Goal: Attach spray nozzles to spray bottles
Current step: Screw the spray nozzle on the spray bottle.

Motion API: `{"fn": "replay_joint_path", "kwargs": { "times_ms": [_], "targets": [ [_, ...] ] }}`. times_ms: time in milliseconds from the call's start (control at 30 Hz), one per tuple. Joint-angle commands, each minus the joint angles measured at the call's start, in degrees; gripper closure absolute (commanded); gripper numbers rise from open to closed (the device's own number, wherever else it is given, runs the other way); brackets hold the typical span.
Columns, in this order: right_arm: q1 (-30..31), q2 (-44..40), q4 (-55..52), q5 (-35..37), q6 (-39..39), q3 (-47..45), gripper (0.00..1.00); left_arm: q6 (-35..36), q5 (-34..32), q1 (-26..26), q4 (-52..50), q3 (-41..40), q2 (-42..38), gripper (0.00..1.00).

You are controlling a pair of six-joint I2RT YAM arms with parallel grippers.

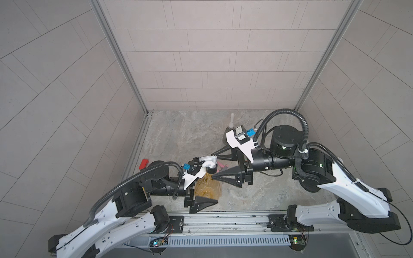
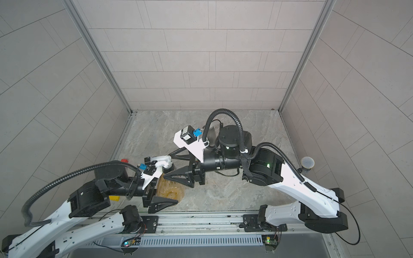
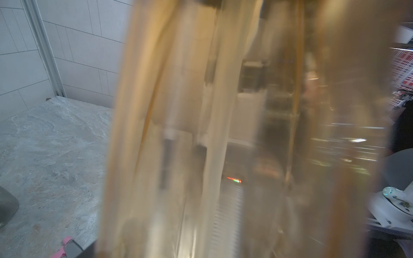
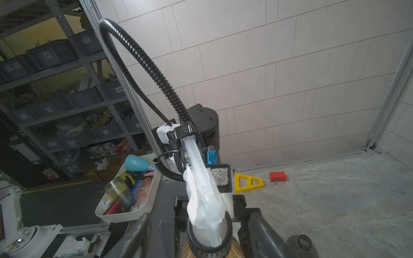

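The orange-amber translucent cone-shaped plastic bottle [image 1: 207, 186] is near the front edge of the grey marbled surface [image 1: 178, 134]. The left pincer [image 1: 209, 192] pinches its broad lower body. One black finger shows along the bottle's near side; the other is hidden under the wrist mount. Whether the base touches the surface cannot be told. From above, faint ridges show through the amber walls, and the left wrist view is almost filled by a blurred honey-coloured wash.

On the narrow neck sits the black-and-white trigger spray nozzle [image 4: 201, 189]. It has a frosted white head, a black tip at the spout end and a black ring collar [image 4: 210, 236] at the neck. In both top views the head lies beside the left arm's wrist camera.

The right pincer [image 1: 213, 165] is spread. In the right wrist view its two black fingers straddle the collar, with a gap on either side.

A smoky grey plastic bottle [image 4: 301, 245] with an open neck stands just beside one of those fingers. A pink-and-grey spray nozzle [image 1: 221, 165] lies on the surface just behind the amber bottle.
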Motion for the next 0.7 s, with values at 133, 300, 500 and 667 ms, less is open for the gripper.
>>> {"fn": "replay_joint_path", "kwargs": {
  "times_ms": [133, 300, 500, 667],
  "targets": [
    [0.2, 1.2, 1.9, -1.3, 0.8, 0.9, 0.56, -0.2, 0.0, 0.3, 1.7, 0.5, -0.2, 1.0],
    [0.8, 1.1, 2.6, 0.2, 1.7, 0.2, 0.75, 0.1, -2.4, 0.3, 1.2, 0.7, -0.1, 1.0],
    [4.4, 1.1, 2.1, 10.0, 4.5, -1.1, 0.84, 0.3, -10.3, 0.3, 1.4, 0.9, -0.8, 1.0],
    [11.9, 2.3, 2.3, 30.1, 10.9, -3.3, 0.84, 1.1, -22.9, 0.2, 1.7, 0.7, -1.3, 1.0]
  ]
}}
